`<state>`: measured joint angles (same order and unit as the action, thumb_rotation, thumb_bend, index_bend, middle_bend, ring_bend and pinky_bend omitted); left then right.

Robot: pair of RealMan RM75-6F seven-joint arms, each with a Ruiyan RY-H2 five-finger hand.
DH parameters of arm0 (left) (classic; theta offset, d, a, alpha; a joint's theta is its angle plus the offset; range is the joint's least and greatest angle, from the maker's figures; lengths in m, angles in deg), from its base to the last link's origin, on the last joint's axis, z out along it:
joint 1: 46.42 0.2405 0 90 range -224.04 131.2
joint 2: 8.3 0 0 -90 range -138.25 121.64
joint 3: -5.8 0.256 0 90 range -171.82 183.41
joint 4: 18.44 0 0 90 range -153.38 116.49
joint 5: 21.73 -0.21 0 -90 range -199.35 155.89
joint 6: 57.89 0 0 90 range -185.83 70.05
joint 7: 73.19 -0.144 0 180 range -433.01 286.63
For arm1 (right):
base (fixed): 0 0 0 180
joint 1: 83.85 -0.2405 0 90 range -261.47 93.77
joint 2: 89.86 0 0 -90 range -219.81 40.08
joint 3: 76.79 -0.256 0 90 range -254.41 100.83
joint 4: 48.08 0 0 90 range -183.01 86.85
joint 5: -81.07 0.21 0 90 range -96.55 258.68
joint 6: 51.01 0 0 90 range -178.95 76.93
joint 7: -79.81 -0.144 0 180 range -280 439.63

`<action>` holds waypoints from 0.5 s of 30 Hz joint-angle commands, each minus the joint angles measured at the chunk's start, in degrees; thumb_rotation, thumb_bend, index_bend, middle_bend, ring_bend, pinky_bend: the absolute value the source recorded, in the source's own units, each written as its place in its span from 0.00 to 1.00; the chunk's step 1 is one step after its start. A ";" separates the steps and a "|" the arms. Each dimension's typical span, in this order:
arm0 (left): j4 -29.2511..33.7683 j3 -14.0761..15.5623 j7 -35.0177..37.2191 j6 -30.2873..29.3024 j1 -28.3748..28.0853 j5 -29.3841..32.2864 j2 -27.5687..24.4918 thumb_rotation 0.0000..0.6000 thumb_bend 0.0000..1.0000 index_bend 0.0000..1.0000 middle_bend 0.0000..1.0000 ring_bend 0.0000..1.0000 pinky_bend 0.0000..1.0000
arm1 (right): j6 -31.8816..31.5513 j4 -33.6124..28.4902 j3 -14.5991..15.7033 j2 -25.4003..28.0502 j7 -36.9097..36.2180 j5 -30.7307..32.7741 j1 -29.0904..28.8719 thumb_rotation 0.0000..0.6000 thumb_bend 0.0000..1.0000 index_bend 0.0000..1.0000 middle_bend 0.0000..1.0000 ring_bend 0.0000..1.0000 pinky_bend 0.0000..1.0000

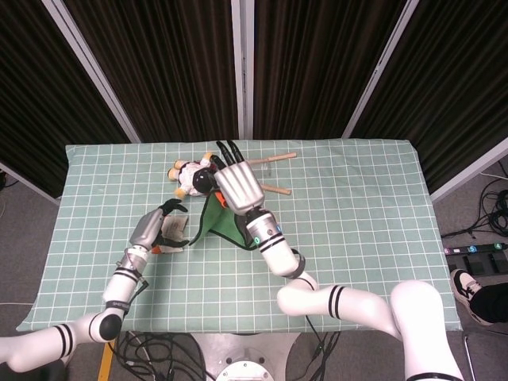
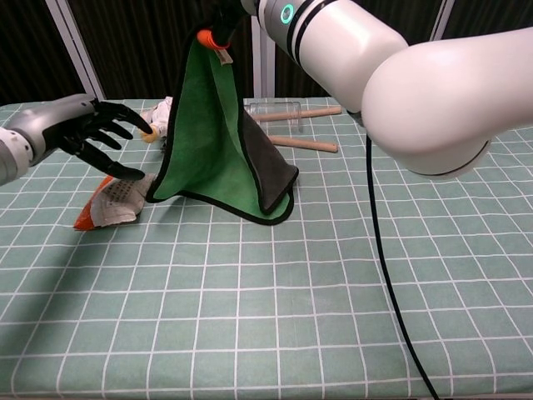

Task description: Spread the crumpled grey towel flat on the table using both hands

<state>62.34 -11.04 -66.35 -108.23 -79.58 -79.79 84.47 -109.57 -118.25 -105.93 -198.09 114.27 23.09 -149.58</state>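
Observation:
The towel (image 2: 208,142), green on one face and grey (image 2: 268,171) on the other with a dark hem, hangs as a drape over the table's middle. My right hand (image 1: 236,186) holds it up by a top corner with an orange tag (image 2: 208,37). The lower hem reaches the tablecloth. In the head view the towel (image 1: 225,228) shows just below that hand. My left hand (image 2: 92,133) hovers with fingers spread and holds nothing, a little left of the towel's lower left corner (image 2: 155,195). In the head view the left hand (image 1: 159,228) is over the snack packet.
An orange and white snack packet (image 2: 112,200) lies under the left hand. A plush toy (image 1: 194,176) lies behind the towel. Two wooden sticks (image 2: 304,144) and a clear cup (image 2: 271,108) sit at the back. My right arm (image 2: 375,67) spans the upper right.

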 commanded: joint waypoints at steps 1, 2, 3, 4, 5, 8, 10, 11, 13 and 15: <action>-0.25 0.12 -0.01 1.13 -0.85 1.02 0.90 1.00 0.00 0.38 0.24 0.21 0.23 | -0.15 -0.21 0.13 0.01 -0.42 0.35 -0.17 1.00 0.37 0.77 0.25 0.01 0.00; -0.35 0.20 -0.19 1.38 -1.12 1.38 1.25 1.00 0.00 0.38 0.24 0.21 0.23 | -0.42 -0.25 0.26 0.07 -0.41 0.30 -0.24 1.00 0.37 0.77 0.25 0.01 0.00; -0.34 0.20 -0.23 1.55 -1.29 1.73 1.52 1.00 0.00 0.38 0.24 0.21 0.23 | -0.58 -0.31 0.32 0.13 -0.49 0.30 -0.28 1.00 0.37 0.77 0.25 0.01 0.00; -0.28 0.15 -0.19 1.72 -1.44 2.14 1.79 1.00 0.00 0.38 0.24 0.21 0.23 | -0.66 -0.44 0.35 0.18 -0.64 0.38 -0.32 1.00 0.37 0.77 0.25 0.01 0.00; -0.22 0.06 -0.12 1.93 -1.63 2.73 2.18 1.00 0.00 0.38 0.24 0.21 0.23 | -0.74 -0.65 0.36 0.29 -0.81 0.52 -0.36 1.00 0.37 0.77 0.25 0.01 0.00; -0.78 0.12 -0.77 2.44 -2.33 4.06 3.17 1.00 0.00 0.39 0.24 0.21 0.23 | -1.13 -1.24 0.63 0.62 -0.92 0.61 -0.38 1.00 0.37 0.77 0.25 0.00 0.00; -1.62 0.01 -1.49 2.00 -2.72 4.93 4.16 1.00 0.00 0.42 0.24 0.21 0.24 | -1.25 -1.87 0.78 0.88 -1.31 0.80 -0.21 1.00 0.37 0.77 0.25 0.00 0.00; -2.32 -0.11 -2.03 1.37 -2.94 5.39 4.93 1.00 0.00 0.44 0.24 0.21 0.24 | -1.26 -2.43 0.90 1.15 -1.61 1.00 -0.01 1.00 0.37 0.77 0.25 0.00 0.00; -3.45 -0.49 -2.24 -0.30 -2.98 5.47 6.32 1.00 0.02 0.49 0.25 0.21 0.24 | -1.39 -3.23 1.13 1.66 -1.96 1.15 0.35 1.00 0.37 0.77 0.25 0.00 0.00; -4.58 -0.52 -2.55 -1.91 -2.88 5.07 7.44 1.00 0.08 0.54 0.26 0.21 0.24 | -1.57 -4.15 1.54 2.32 -2.42 1.19 0.88 1.00 0.37 0.76 0.25 0.00 0.00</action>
<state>58.75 -11.37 -68.50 -108.96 -82.40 -74.63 90.89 -111.03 -122.05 -104.62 -196.09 112.12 24.20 -148.98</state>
